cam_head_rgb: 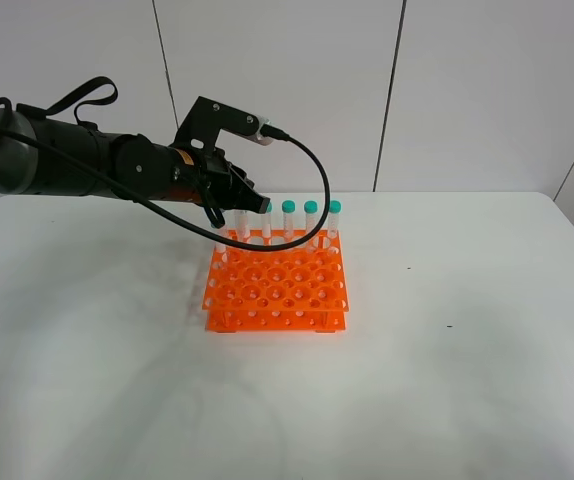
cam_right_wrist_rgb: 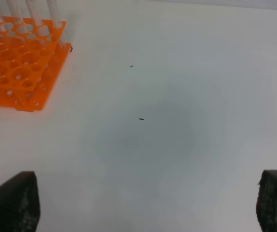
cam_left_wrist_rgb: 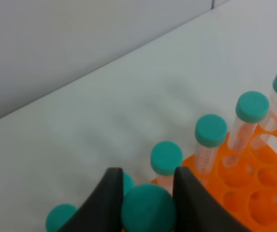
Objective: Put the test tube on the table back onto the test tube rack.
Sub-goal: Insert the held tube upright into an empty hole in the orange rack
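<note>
Test tube: held by its teal cap between the two black fingers of the left hand, which is closed narrowly on it. The grip on the cap keeps the body hanging upright, as it must to enter a round hole. The tube sits over the far row of the test tube rack, toward that row's left end, next to the other capped tubes standing there. No tube lies on the table.

The high view shows the left arm reaching in from the left, with its hand at the rack's far-left part, but the grip itself is unclear there. The left wrist view confirms the grip and shows caps close on both sides of the held one. It does not show the tube's tip, so I cannot tell whether it is in a hole.

Right hand: seen only in its own wrist view, fingers wide apart and holding nothing, over bare table well right of the rack.

Judgement: insertion is under way or just finished, and release is not yet made.
</note>
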Motion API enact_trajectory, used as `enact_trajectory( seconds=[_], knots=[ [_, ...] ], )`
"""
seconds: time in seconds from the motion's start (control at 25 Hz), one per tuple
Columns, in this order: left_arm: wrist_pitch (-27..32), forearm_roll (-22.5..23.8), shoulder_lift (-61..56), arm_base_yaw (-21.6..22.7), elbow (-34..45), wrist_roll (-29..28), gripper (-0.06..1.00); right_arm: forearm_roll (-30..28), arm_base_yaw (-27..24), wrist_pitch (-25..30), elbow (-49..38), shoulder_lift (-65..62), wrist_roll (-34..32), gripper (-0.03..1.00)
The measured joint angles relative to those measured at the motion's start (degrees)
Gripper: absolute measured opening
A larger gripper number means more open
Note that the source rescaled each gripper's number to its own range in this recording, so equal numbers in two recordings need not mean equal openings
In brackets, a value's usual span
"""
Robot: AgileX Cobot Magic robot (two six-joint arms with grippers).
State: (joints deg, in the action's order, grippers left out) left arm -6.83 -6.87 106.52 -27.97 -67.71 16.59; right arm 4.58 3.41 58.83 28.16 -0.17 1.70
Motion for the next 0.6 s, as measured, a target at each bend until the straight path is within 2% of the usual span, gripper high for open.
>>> enact_trajectory(
  seconds=[0.6],
  knots=[
    [-0.09,0.37,0.0,0.0,0.63,-3.15,0.0,0.0,0.0,0.0,0.0,0.0,0.0,1.0]
  ],
)
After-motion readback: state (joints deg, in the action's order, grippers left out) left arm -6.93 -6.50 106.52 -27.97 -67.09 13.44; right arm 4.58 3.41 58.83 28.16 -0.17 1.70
